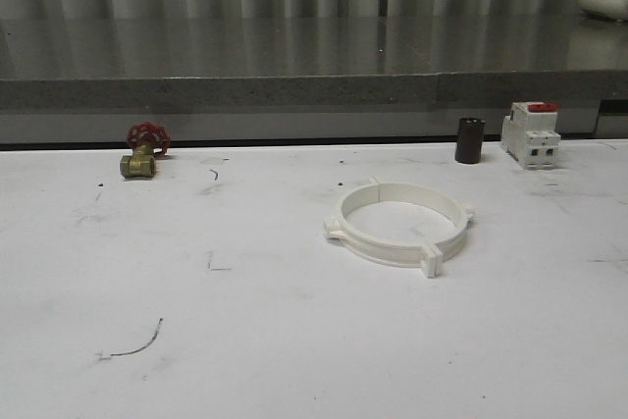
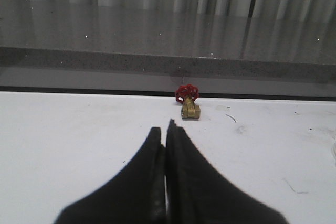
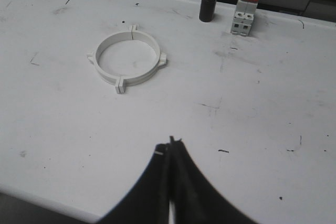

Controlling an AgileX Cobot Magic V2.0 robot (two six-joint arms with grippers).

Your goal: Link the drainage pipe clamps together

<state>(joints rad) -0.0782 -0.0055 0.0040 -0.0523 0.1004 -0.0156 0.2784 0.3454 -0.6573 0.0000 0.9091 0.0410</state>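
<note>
The two white drainage pipe clamps (image 1: 399, 224) lie flat on the white table, right of centre, joined into one closed ring with small tabs sticking out around it. In the right wrist view the same ring of clamps (image 3: 127, 58) sits well beyond my right gripper (image 3: 169, 144), whose black fingers are pressed together with nothing between them. My left gripper (image 2: 164, 128) is also shut and empty, hanging over bare table far from the ring, pointing toward the brass valve.
A brass valve with a red handwheel (image 1: 143, 152) sits at the back left. A dark cylinder (image 1: 469, 140) and a white breaker with a red top (image 1: 531, 133) stand at the back right. A grey raised ledge (image 1: 294, 90) runs behind the table (image 1: 245, 340).
</note>
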